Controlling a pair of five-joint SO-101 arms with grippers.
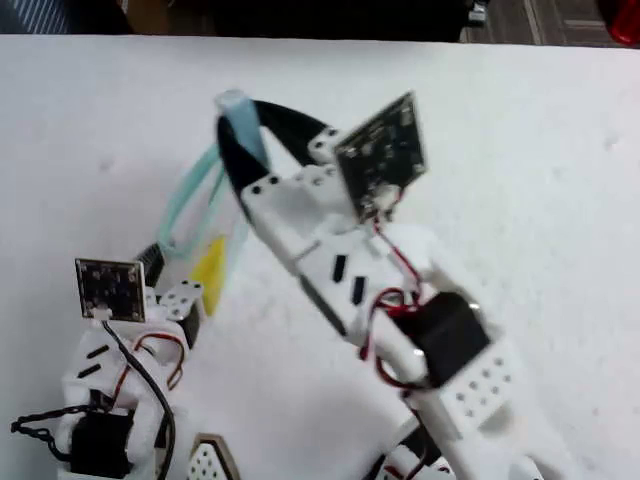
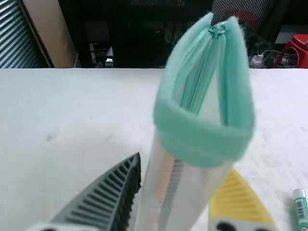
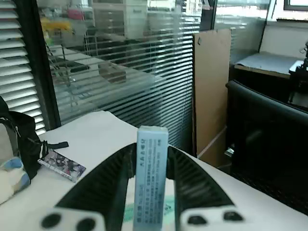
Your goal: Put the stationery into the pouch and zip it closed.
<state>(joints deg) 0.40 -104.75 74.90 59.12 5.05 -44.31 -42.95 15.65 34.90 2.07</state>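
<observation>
Table (image 1: 520, 150): brightly and evenly lit, washed nearly white.
Blinds (image 3: 120, 62): daylight is admitted through them.
Shadows: soft, faint.

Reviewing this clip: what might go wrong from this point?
The pouch mouth, pinched by the left tool, looks narrow, so the light-blue block in the right tool may catch on the teal rim. A push there might tilt the pouch or slip it from that grip.

White plastic arms (image 1: 300, 215) w/ blk servos (image 1: 450, 335), red/blk wires (image 1: 395, 255); left gripper (image 2: 185, 166) grey+yellow, right gripper (image 3: 151, 147) blk.
</observation>
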